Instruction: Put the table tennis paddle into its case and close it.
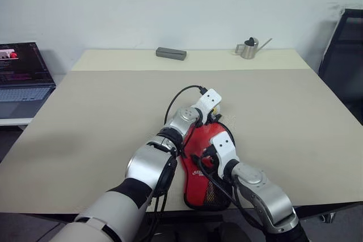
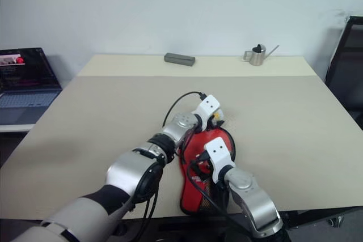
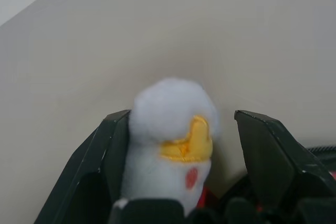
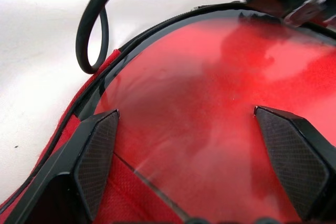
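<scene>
My left claw stands apart, its two black fingers either side of the white plush charm at the far end of the case; one finger lies against the plush, the other is clear of it, so I judge nothing is gripped. My right claw is spread wide and empty, hovering just over the red blade of the table tennis paddle.

Step in hand, as I judge it: closing the case around the paddle. To do it well, my right claw should press the blade flat inside the black zip edge while my left takes the charm, presumably on the zip pull, and draws it steadily along the seam. The black cable looping beside the edge must stay clear of the zip.

The case lies on the beige desk near its front edge, between my arms. It is paddle-shaped, red, with a white logo and black mesh at the handle end. The blade shows glossy red through the case's clear window.
</scene>
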{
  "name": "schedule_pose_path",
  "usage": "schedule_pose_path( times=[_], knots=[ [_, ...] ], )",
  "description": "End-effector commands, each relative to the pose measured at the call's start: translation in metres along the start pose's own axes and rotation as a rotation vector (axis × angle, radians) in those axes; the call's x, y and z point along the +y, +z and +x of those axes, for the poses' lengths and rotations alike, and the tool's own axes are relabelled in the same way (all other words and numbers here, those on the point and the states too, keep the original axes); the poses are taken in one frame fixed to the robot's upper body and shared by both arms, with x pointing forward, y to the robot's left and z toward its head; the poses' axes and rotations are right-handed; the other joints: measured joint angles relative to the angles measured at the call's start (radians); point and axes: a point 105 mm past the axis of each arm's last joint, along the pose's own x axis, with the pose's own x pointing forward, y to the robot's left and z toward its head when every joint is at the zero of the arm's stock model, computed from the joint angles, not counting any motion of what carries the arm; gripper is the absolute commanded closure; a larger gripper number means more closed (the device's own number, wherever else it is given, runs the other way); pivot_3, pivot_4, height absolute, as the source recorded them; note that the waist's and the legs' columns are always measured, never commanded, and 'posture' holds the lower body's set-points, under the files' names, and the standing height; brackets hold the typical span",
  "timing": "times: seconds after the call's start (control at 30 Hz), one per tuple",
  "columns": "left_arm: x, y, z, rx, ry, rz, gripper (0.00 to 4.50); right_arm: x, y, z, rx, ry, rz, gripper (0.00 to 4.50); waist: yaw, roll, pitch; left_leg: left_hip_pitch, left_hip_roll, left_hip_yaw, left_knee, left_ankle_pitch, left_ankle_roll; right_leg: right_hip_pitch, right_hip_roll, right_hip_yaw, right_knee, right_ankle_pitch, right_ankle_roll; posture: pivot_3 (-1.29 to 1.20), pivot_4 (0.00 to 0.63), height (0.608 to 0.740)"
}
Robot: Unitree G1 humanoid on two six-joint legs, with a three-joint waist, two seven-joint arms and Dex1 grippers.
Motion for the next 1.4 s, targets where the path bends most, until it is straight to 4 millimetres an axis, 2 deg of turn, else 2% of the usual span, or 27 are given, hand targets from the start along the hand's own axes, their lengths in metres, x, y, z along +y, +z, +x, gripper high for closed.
schedule_pose_path(
  times=[0.03,0.23,0.33,0.4,0.47,0.6,0.73,0.87,0.97,1.1,1.27,1.4],
  knots=[
    [0.033,0.035,-0.014,-0.135,0.065,-0.034,1.16,-0.006,-0.039,0.006,0.153,0.002,0.045,0.00,-0.003,0.000,0.000,0.000,0.000,0.000,0.000,0.000,0.000,0.000,0.000,0.000,0.000,0.000,0.000,0.00,0.150,0.740],
    [0.075,0.034,-0.042,-0.211,0.120,-0.113,1.16,-0.020,-0.036,0.012,0.146,-0.013,0.025,0.00,-0.006,0.000,0.000,0.001,0.000,0.000,-0.001,0.000,0.000,0.000,0.000,0.001,0.000,0.000,0.000,0.00,0.150,0.740],
    [0.094,0.029,-0.062,-0.260,0.113,-0.166,1.16,-0.028,-0.034,0.013,0.138,-0.028,0.015,0.00,-0.006,0.000,0.000,0.001,0.000,0.000,-0.001,0.000,0.000,0.000,0.000,0.001,0.000,0.000,0.000,0.00,0.150,0.740],
    [0.102,0.018,-0.084,-0.319,0.043,-0.231,1.16,-0.038,-0.033,0.011,0.134,-0.048,0.021,0.00,-0.007,0.001,0.000,0.001,0.000,-0.001,-0.001,0.000,0.000,0.000,0.000,0.001,0.000,0.000,0.000,0.00,0.150,0.740],
    [0.100,0.003,-0.104,-0.339,-0.043,-0.251,1.16,-0.044,-0.030,0.009,0.129,-0.050,0.027,0.00,-0.012,0.001,0.001,0.001,0.001,0.000,-0.002,0.000,0.000,-0.001,0.000,0.002,0.001,0.000,0.000,0.00,0.150,0.740],
    [0.078,-0.032,-0.148,-0.295,-0.154,-0.272,1.16,-0.051,-0.020,0.002,0.094,-0.031,0.048,0.00,-0.018,0.003,0.001,0.001,0.006,0.000,-0.003,0.000,0.000,-0.002,0.000,0.005,0.001,0.001,-0.002,0.00,0.150,0.740],
    [0.052,-0.045,-0.178,-0.249,-0.200,-0.269,1.16,-0.051,-0.007,-0.009,0.052,0.017,0.047,0.00,0.002,0.002,0.002,-0.001,0.008,-0.001,-0.002,-0.001,0.000,-0.004,0.000,0.004,0.000,0.002,-0.008,0.00,0.150,0.740],
    [0.029,-0.040,-0.183,-0.229,-0.251,-0.194,1.16,-0.049,0.007,-0.023,0.020,0.100,0.013,0.00,0.017,0.005,0.004,-0.002,0.008,-0.002,-0.002,-0.002,0.000,-0.004,0.000,0.002,-0.002,0.001,-0.008,0.00,0.150,0.740],
    [0.022,-0.033,-0.182,-0.232,-0.266,-0.142,1.16,-0.051,0.020,-0.032,-0.009,0.143,-0.026,0.00,0.012,0.007,0.006,-0.002,0.008,0.000,-0.002,-0.002,0.000,-0.004,0.000,0.003,-0.002,-0.002,-0.005,0.00,0.150,0.740],
    [0.016,-0.024,-0.174,-0.245,-0.276,-0.098,1.16,-0.059,0.035,-0.049,-0.042,0.205,-0.086,0.00,0.007,0.008,0.011,-0.004,0.009,0.001,-0.003,-0.002,0.000,-0.005,0.001,0.004,-0.002,-0.002,-0.005,0.00,0.150,0.740],
    [-0.005,-0.015,-0.162,-0.266,-0.360,-0.081,1.16,-0.064,0.052,-0.075,-0.088,0.301,-0.115,0.00,0.007,0.008,0.012,-0.014,0.009,0.001,-0.001,-0.002,0.000,-0.015,0.001,0.003,-0.001,0.001,-0.010,0.00,0.150,0.740],
    [-0.028,-0.013,-0.153,-0.261,-0.461,-0.045,1.16,-0.089,0.068,-0.089,-0.118,0.251,-0.128,0.00,0.007,0.007,0.014,-0.015,0.009,0.001,-0.001,-0.002,0.001,-0.015,0.001,0.003,-0.002,0.001,-0.010,0.00,0.150,0.740]
  ],
)
